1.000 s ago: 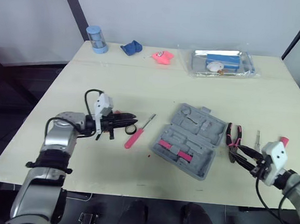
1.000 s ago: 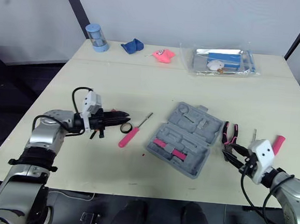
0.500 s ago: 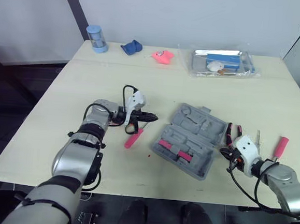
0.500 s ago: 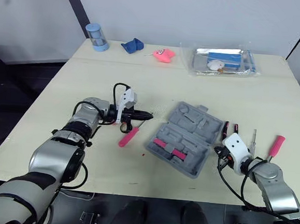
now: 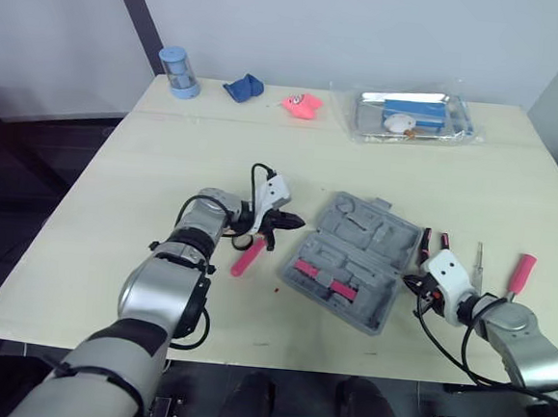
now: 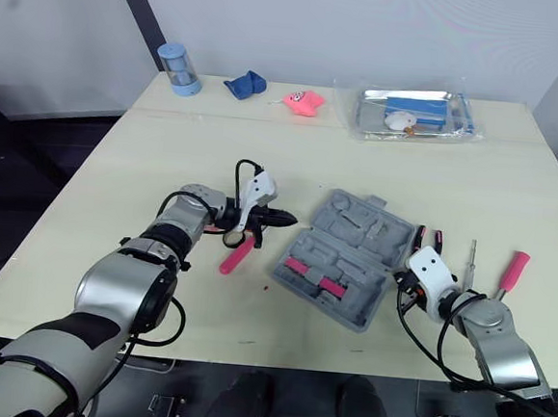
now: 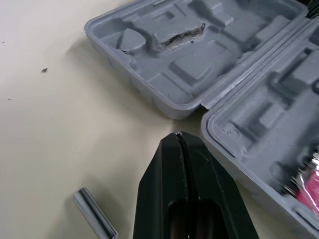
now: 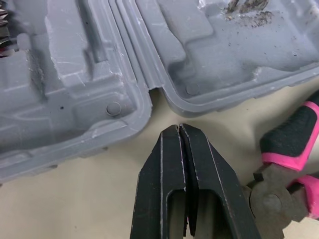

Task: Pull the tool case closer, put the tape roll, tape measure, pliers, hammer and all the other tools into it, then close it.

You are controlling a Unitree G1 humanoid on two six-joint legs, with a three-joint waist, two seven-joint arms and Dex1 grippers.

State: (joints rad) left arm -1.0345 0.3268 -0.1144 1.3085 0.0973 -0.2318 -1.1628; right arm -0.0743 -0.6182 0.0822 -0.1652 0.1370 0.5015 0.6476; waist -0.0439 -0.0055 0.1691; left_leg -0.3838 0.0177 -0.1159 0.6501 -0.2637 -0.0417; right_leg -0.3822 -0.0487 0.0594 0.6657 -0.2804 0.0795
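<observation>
The grey tool case (image 5: 352, 258) lies open near the table's front middle, with pink pieces (image 5: 317, 274) in its near half. My left gripper (image 5: 294, 221) is shut and empty, its tips just off the case's left edge (image 7: 164, 107). A pink-handled screwdriver (image 5: 248, 256) lies under that arm, its metal shaft (image 7: 92, 216) close beside the gripper. My right gripper (image 6: 401, 281) is shut and empty, tips a little short of the hinge gap (image 8: 154, 92) on the case's right side. Pink-and-black pliers (image 8: 291, 149) lie right beside it.
A thin screwdriver (image 5: 478, 258) and a pink-handled tool (image 5: 522, 273) lie right of the pliers. Along the far edge stand a blue canister (image 5: 177, 72), a blue cloth (image 5: 242, 88), a pink toy (image 5: 302, 105) and a clear tray (image 5: 412, 118).
My left gripper has moved right, from beside the screwdriver up to the case's left edge. My right gripper has moved left to the case's right side. Both have closed.
</observation>
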